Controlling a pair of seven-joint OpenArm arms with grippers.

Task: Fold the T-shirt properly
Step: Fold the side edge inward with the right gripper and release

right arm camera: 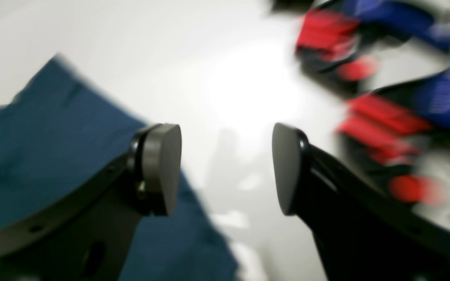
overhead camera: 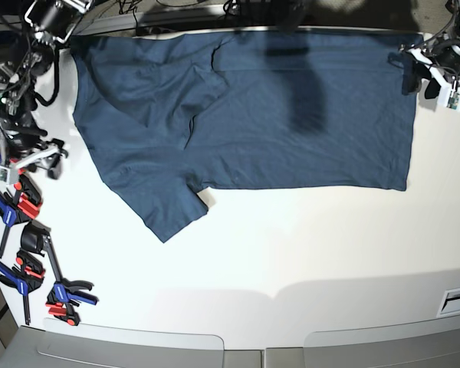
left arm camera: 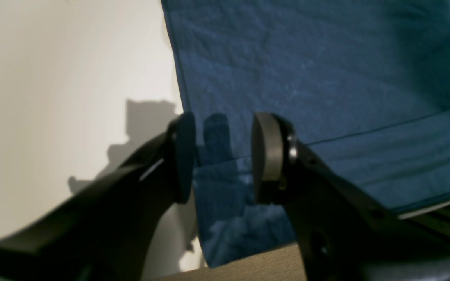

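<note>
A: While both arms sit off at the far corners of the table (overhead camera: 291, 253), the T-shirt (overhead camera: 291, 123) lies spread along the far edge, one half doubled over so a sleeve (overhead camera: 165, 207) juts toward the near side. Why the arms out there, do you reckon?

B: My guess: each is at one end of the cloth. Left gripper (left arm camera: 223, 156) hovers over the hem corner, pads apart, nothing between them but a view of the fabric below. No grip.

A: And the right gripper (right arm camera: 227, 168)?

B: Jaws stand wide, empty. That view is smeared, but blue cloth shows under one finger (right arm camera: 162, 168) and bare table under the other. Red-and-blue clamps (overhead camera: 31, 261) lie just beyond, along the table edge.

A: Cloth condition?

B: Dark navy, plain, soft. Lies mostly flat; light wrinkles near the collar end, and a seam line shows close up in the left wrist view. The body end is a neat straight edge, the sleeve end is ragged and uneven.

A: So the fold is partway.

B: I'd judge so. One lengthwise fold laid, sleeve not yet tucked.
</note>
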